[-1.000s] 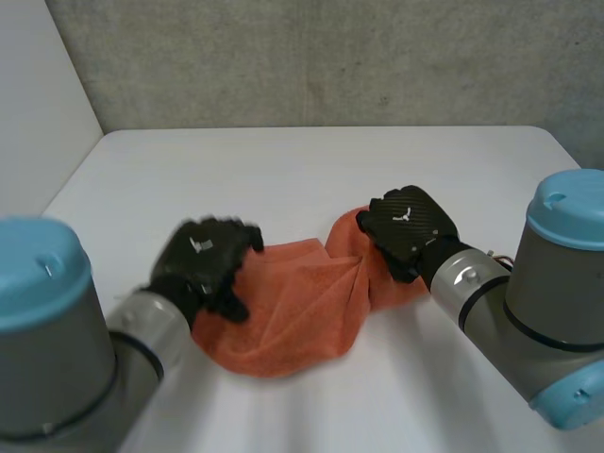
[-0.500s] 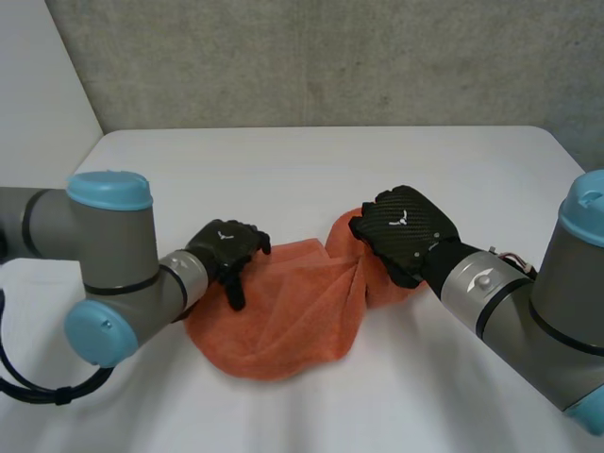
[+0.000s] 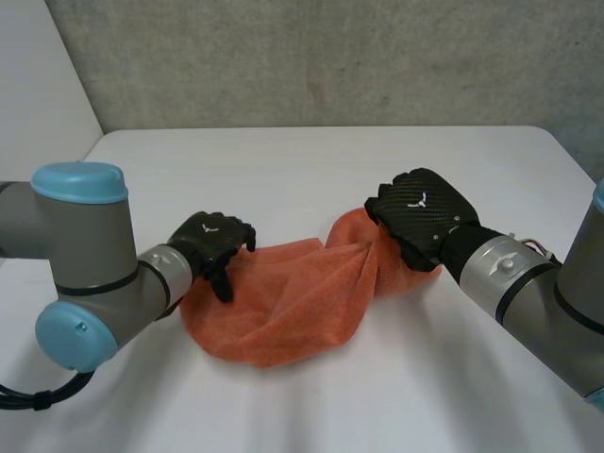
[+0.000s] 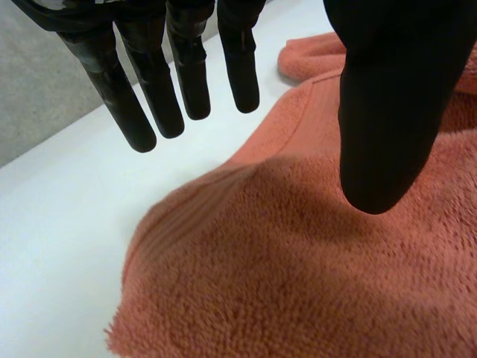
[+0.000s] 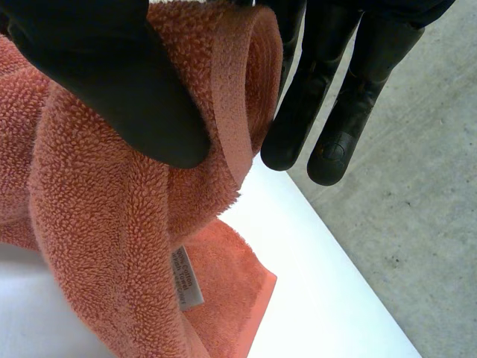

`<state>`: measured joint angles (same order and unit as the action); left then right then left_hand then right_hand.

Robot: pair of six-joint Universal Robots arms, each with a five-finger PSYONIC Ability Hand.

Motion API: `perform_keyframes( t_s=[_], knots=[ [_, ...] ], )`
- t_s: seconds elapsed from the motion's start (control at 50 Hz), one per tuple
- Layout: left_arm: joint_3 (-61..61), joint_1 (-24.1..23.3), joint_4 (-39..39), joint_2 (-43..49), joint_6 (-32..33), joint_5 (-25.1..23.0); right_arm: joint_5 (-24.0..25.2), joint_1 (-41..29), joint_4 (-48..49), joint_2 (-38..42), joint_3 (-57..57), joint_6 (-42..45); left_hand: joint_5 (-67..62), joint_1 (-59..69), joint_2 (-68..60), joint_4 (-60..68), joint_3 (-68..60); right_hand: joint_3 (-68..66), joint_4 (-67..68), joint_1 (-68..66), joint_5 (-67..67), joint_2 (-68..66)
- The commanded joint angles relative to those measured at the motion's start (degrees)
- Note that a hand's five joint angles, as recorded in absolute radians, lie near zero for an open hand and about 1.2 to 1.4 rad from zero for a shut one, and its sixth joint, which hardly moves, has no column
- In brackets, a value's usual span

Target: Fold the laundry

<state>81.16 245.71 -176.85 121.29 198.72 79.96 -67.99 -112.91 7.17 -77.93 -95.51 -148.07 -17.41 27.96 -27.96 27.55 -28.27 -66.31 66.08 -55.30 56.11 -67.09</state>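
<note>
An orange-red towel (image 3: 293,302) lies crumpled in the middle of the white table (image 3: 311,160). My left hand (image 3: 212,243) hovers at the towel's left edge. In the left wrist view its fingers (image 4: 186,74) are straight and its thumb stands apart above the pile of the towel (image 4: 298,283), holding nothing. My right hand (image 3: 422,215) is at the towel's right end and holds it a little off the table. In the right wrist view its thumb (image 5: 97,74) pinches a rolled fold of the towel (image 5: 97,246) against the fingers. A white label (image 5: 188,278) hangs below that fold.
A grey concrete wall (image 3: 330,57) runs behind the table's far edge, and a white panel (image 3: 38,94) stands at the far left. Bare table surface surrounds the towel.
My left hand has let go of the towel's left edge and straightened its fingers while it moved lower and farther back. The right hand has risen slightly.
</note>
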Motion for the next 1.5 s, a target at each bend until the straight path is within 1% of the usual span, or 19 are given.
perform_keyframes(
  t_s=[0.02,0.1,0.16,0.18,0.26,0.38,0.46,0.48,0.58,0.68,0.76,0.92,1.02,1.14,1.2,1.22,1.28,1.44,1.5],
  knots=[
    [-0.13,-0.05,-0.25,2.54,0.18,0.03,0.05,-0.46,-0.23,0.50,-0.29,0.06,0.71,-1.26,1.26,-0.85,1.57,-8.37,8.60,-19.38,8.56,-7.59],
    [-1.18,0.04,-0.34,4.92,0.26,0.29,0.05,-0.55,-0.05,1.38,-0.20,0.32,-1.30,0.75,-0.75,1.16,-0.44,-8.37,8.60,-19.38,8.56,-7.59],
    [-3.20,-0.05,-0.43,6.76,0.35,1.43,0.14,-0.38,-0.05,2.69,0.85,0.41,-20.57,20.03,-20.03,20.44,-19.71,-8.37,8.60,-19.38,8.56,-7.59],
    [-4.25,-0.05,-0.51,7.38,0.61,1.87,0.14,-0.20,-0.05,3.05,1.03,0.41,-34.30,33.76,-33.76,34.17,-33.44,-8.37,8.60,-19.38,8.56,-7.59],
    [-7.50,-0.14,-1.65,8.43,2.01,2.49,-0.03,-0.03,-0.05,5.15,3.31,0.68,-52.55,52.00,-52.00,52.41,-51.69,-8.87,9.10,-19.88,9.07,-8.09],
    [-14.00,-0.23,-4.99,9.05,6.85,3.36,-0.91,1.11,0.12,11.13,18.56,0.24,-52.59,52.04,-52.04,52.45,-51.73,-13.68,13.91,-24.69,13.88,-12.90],
    [-21.12,-0.49,-10.34,6.78,7.91,7.57,-1.96,0.86,2.22,13.32,31.56,0.06,-52.59,52.04,-52.04,52.45,-51.73,-13.69,13.92,-24.70,13.89,-12.91],
    [-22.96,-0.49,-13.84,4.16,7.56,9.85,-2.40,0.77,3.10,13.77,33.96,-0.03,-52.59,52.04,-52.04,52.45,-51.73,-13.69,13.92,-24.70,13.89,-12.91],
    [-21.93,-0.93,-25.46,-4.29,4.75,14.26,-4.17,0.50,11.01,14.12,40.84,-1.78,-52.59,52.04,-52.04,52.45,-51.73,-13.69,13.92,-24.70,13.89,-12.91],
    [-12.36,-0.93,-29.52,-10.98,2.29,14.44,-3.03,0.50,15.68,13.60,37.34,-8.63,-52.59,52.04,-52.04,52.45,-51.73,-13.69,13.92,-24.70,13.89,-12.91],
    [-2.17,-0.84,-29.25,-13.27,1.32,14.79,1.71,0.50,14.72,9.31,26.56,-12.94,-52.59,52.04,-52.04,52.45,-51.73,-13.69,13.92,-24.70,13.89,-12.91],
    [19.10,1.00,-27.67,-13.80,0.97,14.70,7.52,0.50,2.70,9.98,10.72,-11.11,-52.59,52.04,-52.04,52.45,-51.73,-13.69,13.92,-24.70,13.89,-12.91],
    [27.98,1.80,-22.16,-14.15,0.62,14.70,7.18,-3.18,-3.73,14.12,6.66,-5.57,-52.59,52.04,-52.04,52.45,-51.73,-13.69,13.92,-24.70,13.89,-12.91],
    [31.16,1.71,-14.76,-15.82,0.09,14.61,6.47,-7.32,-8.66,16.58,4.20,0.76,-52.59,52.04,-52.04,52.45,-51.73,-13.69,13.92,-24.70,13.89,-12.91],
    [31.78,1.53,-9.40,-18.98,0.09,14.35,6.73,-7.23,-9.02,15.89,3.58,0.94,-43.56,43.01,-43.01,43.42,-42.70,-13.42,13.65,-24.43,13.61,-12.63],
    [31.60,1.44,-8.17,-20.81,0.09,14.09,6.73,-7.23,-9.02,15.62,3.58,0.94,-35.87,35.32,-35.32,35.73,-35.01,-13.25,13.48,-24.26,13.44,-12.46],
    [31.08,1.36,-7.37,-24.25,0.00,13.91,6.65,-7.06,-9.02,13.96,3.49,0.94,-22.54,21.99,-21.99,22.40,-21.68,-13.25,13.48,-24.26,13.44,-12.46],
    [24.49,-0.23,-7.81,-29.09,0.18,13.91,6.82,-6.88,-9.02,12.89,2.44,0.94,-18.31,17.76,-17.76,18.17,-17.45,-12.91,13.14,-23.92,13.10,-12.13],
    [21.41,-1.54,-7.98,-27.87,0.18,13.74,6.82,-6.88,-9.02,12.81,2.09,0.94,-9.57,9.03,-9.03,9.44,-8.71,-12.91,13.14,-23.92,13.10,-12.13]
  ],
)
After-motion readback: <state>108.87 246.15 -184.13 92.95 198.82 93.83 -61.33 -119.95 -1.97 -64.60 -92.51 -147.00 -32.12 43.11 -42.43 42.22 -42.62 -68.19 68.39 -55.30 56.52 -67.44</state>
